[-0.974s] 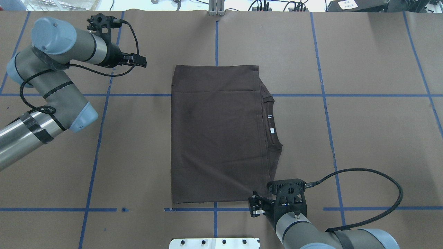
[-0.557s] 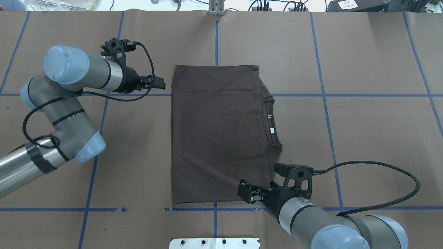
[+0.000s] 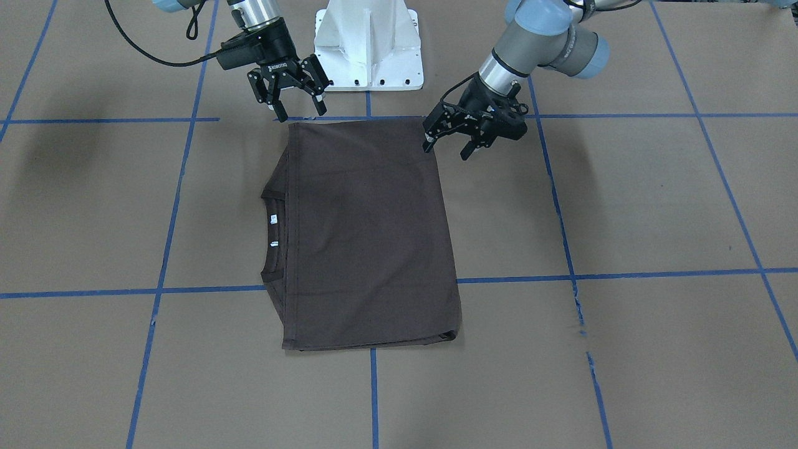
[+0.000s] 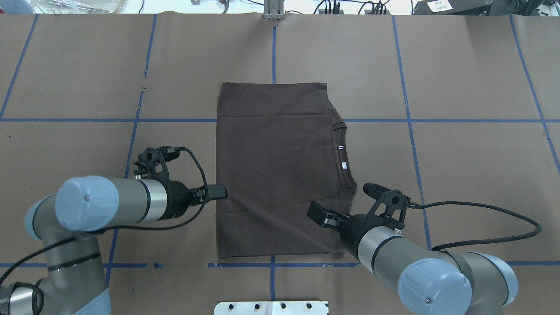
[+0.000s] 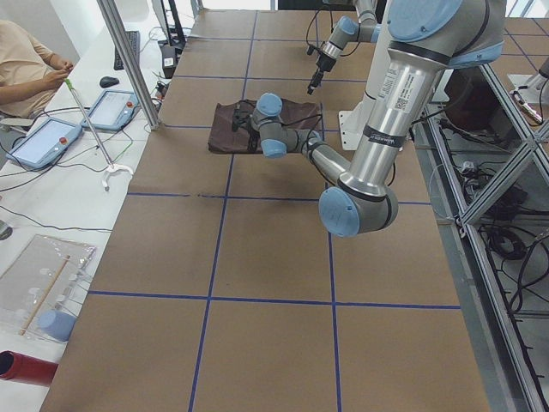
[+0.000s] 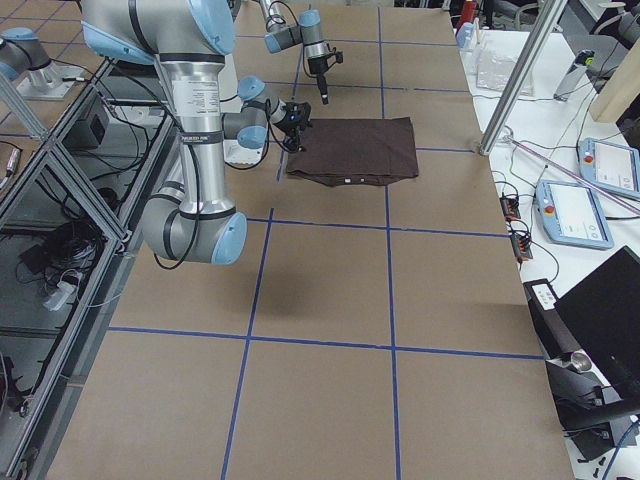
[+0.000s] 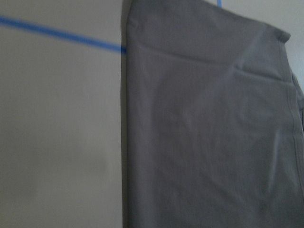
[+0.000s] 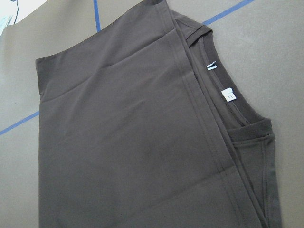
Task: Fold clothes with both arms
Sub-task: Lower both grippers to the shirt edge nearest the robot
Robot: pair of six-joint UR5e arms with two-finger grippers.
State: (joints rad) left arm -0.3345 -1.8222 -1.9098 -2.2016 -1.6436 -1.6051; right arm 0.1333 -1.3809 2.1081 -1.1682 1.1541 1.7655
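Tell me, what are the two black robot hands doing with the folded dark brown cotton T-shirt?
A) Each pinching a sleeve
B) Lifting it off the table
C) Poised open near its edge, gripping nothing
C: in the front-facing view the left hand and right hand have their fingers spread, and the dark brown T-shirt lies flat.

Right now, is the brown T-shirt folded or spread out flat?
Folded. The T-shirt is a neat rectangle with no sleeves showing, and its stitched hem lies beside the neck tags.
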